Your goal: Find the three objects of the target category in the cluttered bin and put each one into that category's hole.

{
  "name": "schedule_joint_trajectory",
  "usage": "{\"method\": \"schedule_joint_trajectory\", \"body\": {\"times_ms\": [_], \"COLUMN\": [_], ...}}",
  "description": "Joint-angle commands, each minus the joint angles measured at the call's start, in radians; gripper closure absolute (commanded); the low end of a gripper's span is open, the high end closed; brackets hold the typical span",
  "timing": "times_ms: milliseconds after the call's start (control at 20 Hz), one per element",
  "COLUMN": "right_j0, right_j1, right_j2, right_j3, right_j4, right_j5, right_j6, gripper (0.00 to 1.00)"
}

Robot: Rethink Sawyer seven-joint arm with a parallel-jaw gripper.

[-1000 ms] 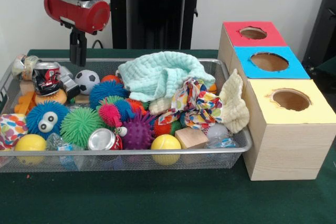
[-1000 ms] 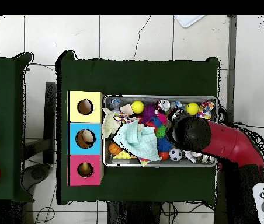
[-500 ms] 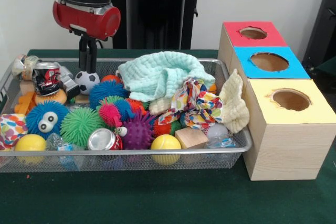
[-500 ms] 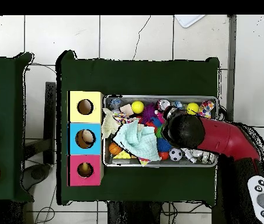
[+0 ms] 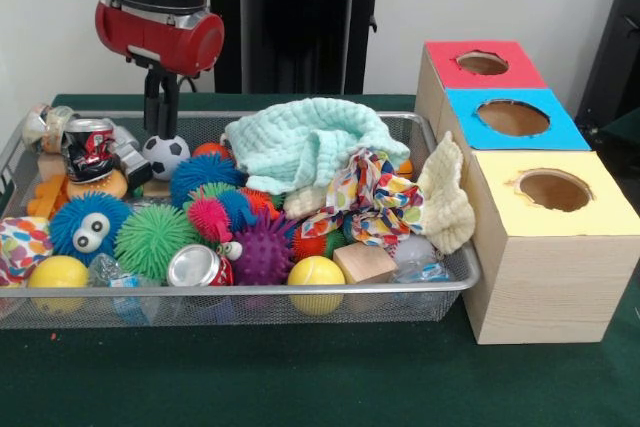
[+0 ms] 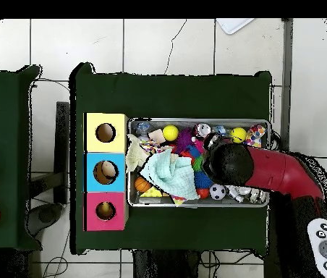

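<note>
I am hovering the hand over the pile in front of the soccer ball, at the far left of the bin.

From the front view I am seeing the hand's tips sitting narrow and close together, holding nothing, nearer the front camera than the ball; the ball is lying behind the hand, being round it has no long axis to line up with. I am judging the next move as a short shift over to the ball, then a drop. Room is tight: a crushed can is crowding just left, a blue fuzzy ball right. The mint cloth is heaped mid-bin, and the three holed boxes are standing on the green bench beyond the bin's other end.
</note>
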Motion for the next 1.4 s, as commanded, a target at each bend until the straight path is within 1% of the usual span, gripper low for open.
{"method": "schedule_joint_trajectory", "body": {"times_ms": [50, 150, 850, 950, 1100, 1250, 1350, 1400], "right_j0": [-0.018, -0.021, -0.022, -0.023, -0.02, -0.027, -0.028, -0.013], "right_j1": [0.021, 0.015, 0.01, 0.013, 0.009, 0.013, 0.015, 0.013], "right_j2": [0.091, 0.091, 0.096, 0.096, 0.103, 0.112, 0.119, 0.106], "right_j3": [-0.013, 0.002, -0.014, -0.011, -0.018, -0.013, -0.027, -0.055], "right_j4": [-0.046, -0.049, -0.058, -0.061, -0.078, -0.07, -0.065, -0.083], "right_j5": [0.063, 0.057, 0.078, 0.069, 0.086, 0.106, 0.172, 0.269], "right_j6": [-0.14, -0.134, -0.132, -0.131, -0.168, -0.182, -0.217, -0.266], "gripper": [1.0, 1.0, 1.0, 1.0, 1.0, 1.0, 1.0, 1.0]}}
